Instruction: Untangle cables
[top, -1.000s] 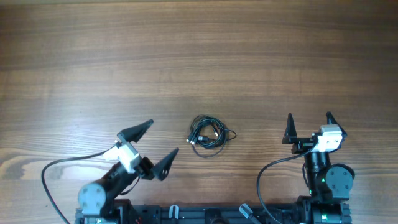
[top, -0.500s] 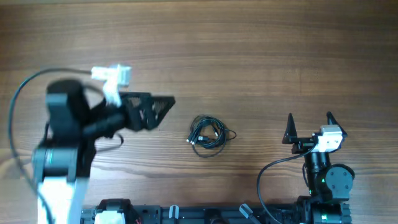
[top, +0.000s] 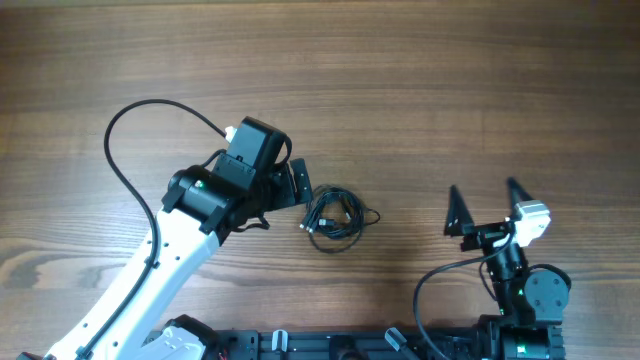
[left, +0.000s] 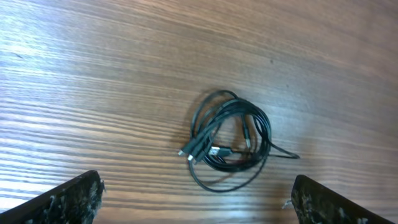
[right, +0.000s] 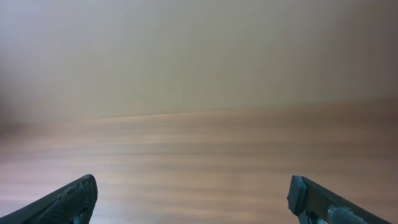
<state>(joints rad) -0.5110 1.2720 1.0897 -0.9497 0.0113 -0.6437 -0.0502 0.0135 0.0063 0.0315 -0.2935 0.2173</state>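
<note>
**Tangled cables on a bare wooden table**

The cables (top: 335, 215) lie in a small black knot near the middle of the brown wood-grain table (top: 400, 80). The left gripper (top: 298, 186) hangs just beside them, jaws wide and empty. The right gripper (top: 482, 195) sits well apart, jaws also wide

— The overhead view is bright and even; the tabletop (top: 400, 80) shows only soft shadows.
— The left wrist view has pale glare at upper left; the right wrist view is blurred beyond the gripper fingers.
</note>
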